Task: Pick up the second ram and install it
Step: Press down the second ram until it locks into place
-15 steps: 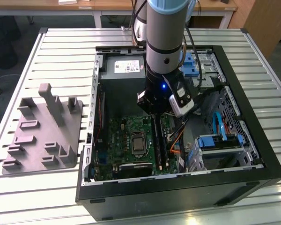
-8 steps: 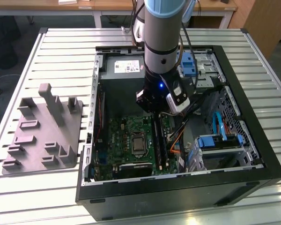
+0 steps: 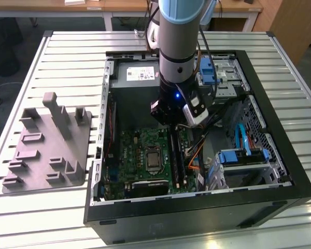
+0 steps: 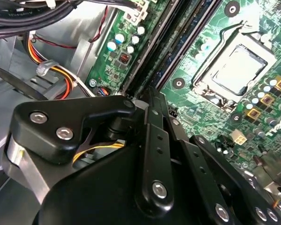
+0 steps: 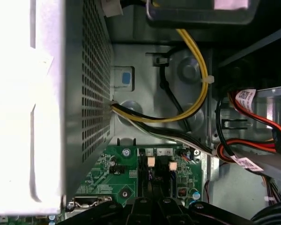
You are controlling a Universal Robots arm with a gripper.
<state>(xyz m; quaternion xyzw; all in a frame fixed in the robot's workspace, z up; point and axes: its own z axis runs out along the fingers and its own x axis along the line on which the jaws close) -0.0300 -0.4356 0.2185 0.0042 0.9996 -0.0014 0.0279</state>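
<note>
The gripper (image 4: 152, 101), fingers closed together, is lowered over the motherboard's memory slots (image 3: 175, 155) at frame centre; seating is judged underway, and firm downward pressure is called for.

Arm (image 3: 177, 46) upright, wrist lowered, tool (image 3: 172, 124) pointing straight down, black linkages close together

- The black gripper (image 4: 152, 101) fills the near part, its linkage arms studded with silver screws, reaching down onto the long dark memory slots (image 4: 166, 51).
- The green motherboard (image 4: 201, 112) lies beneath, carrying a silver processor (image 4: 238, 68) in its socket.
- Red, yellow and black wires (image 4: 51, 68) run beside a grey metal wall (image 4: 84, 28).
</note>
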